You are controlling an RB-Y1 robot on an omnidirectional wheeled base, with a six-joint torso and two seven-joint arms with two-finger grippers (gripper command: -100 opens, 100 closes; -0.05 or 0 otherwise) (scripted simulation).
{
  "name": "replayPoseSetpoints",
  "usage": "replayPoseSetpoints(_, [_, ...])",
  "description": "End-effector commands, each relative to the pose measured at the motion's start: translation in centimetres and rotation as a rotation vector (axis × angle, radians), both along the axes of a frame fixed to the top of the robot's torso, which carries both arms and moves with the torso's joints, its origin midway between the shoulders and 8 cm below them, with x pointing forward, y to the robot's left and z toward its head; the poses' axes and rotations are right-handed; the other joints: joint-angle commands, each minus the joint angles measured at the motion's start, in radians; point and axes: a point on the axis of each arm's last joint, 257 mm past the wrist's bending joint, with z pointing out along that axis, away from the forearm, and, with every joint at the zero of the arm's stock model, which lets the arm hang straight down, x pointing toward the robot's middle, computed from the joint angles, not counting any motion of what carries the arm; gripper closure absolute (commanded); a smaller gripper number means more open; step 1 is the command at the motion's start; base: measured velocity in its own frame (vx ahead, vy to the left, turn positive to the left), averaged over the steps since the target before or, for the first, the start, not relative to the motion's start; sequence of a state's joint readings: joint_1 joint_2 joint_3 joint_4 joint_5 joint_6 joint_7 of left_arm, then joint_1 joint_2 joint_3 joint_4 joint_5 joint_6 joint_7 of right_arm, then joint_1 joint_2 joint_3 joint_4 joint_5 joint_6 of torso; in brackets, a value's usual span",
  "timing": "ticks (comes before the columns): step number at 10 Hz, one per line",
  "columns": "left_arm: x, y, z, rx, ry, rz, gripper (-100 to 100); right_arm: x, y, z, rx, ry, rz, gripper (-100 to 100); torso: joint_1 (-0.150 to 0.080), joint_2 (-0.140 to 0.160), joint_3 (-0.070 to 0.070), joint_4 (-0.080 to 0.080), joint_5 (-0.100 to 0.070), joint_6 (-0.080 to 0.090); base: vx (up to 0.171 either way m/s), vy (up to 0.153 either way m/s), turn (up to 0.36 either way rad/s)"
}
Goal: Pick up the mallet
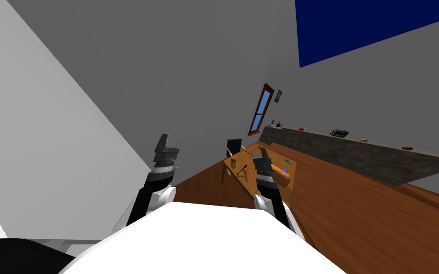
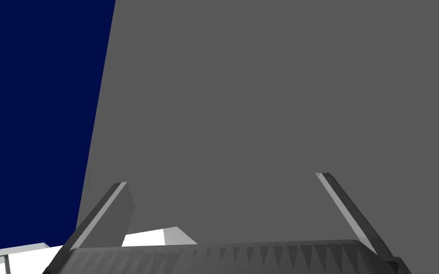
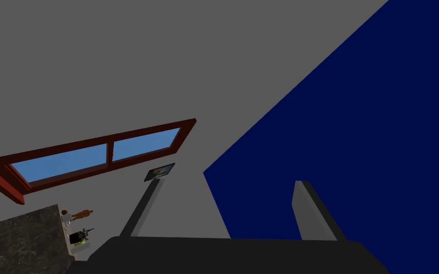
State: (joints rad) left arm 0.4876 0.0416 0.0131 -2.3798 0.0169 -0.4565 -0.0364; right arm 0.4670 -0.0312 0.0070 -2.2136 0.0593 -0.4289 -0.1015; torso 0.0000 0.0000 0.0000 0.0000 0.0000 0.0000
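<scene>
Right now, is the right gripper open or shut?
Open. In the right wrist view the right gripper has its two fingers standing well apart, gripping nothing.

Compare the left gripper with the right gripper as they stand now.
Place: the left gripper is held off the left side of the table, in front of the grey wall. The right gripper is up in the air in front of the light wooden table, away from the small tools.
Height: the left gripper looks larger in the head view, so it is likely raised nearer the head. The right gripper looks smaller and lower.
Shared: both stand open and hold nothing.
</scene>
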Motion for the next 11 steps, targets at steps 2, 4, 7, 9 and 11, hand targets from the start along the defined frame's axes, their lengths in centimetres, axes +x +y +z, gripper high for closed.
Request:
replayPoseSetpoints(2, [0.0,0.0,0.0,0.000,0.000,0.000,0,0.5,-0.9,-0.1,-0.015,0.025,0.006,-100,0.000,0.000,0.000,0.000,0.000,0.000,0.012,-0.001,-0.110])
replayPoseSetpoints(4, [0.0,0.0,0.0,0.000,0.000,0.000,0,1.1,-2.1,-0.1,0.000,0.046,0.001,-100,-0.001,-0.001,-0.001,0.000,0.000,0.000,0.023,-0.001,-0.107])
replayPoseSetpoints(7, [0.0,0.0,0.0,0.000,0.000,0.000,0,2.1,-4.5,-0.5,0.061,0.087,-0.015,-100,0.000,-0.002,-0.001,-0.001,0.000,0.000,0.032,0.007,-0.151])
replayPoseSetpoints(9, [0.0,0.0,0.0,0.000,0.000,0.000,0,3.0,-6.4,-1.1,0.124,0.124,-0.023,-100,0.000,-0.002,-0.001,-0.001,0.000,0.000,0.033,0.012,-0.188])
replayPoseSetpoints(11, [0.0,0.0,0.0,0.000,0.000,0.000,0,3.8,-8.5,-2.1,0.205,0.161,-0.023,-100,0.000,-0.003,-0.002,-0.001,0.000,0.000,0.058,0.018,-0.160])
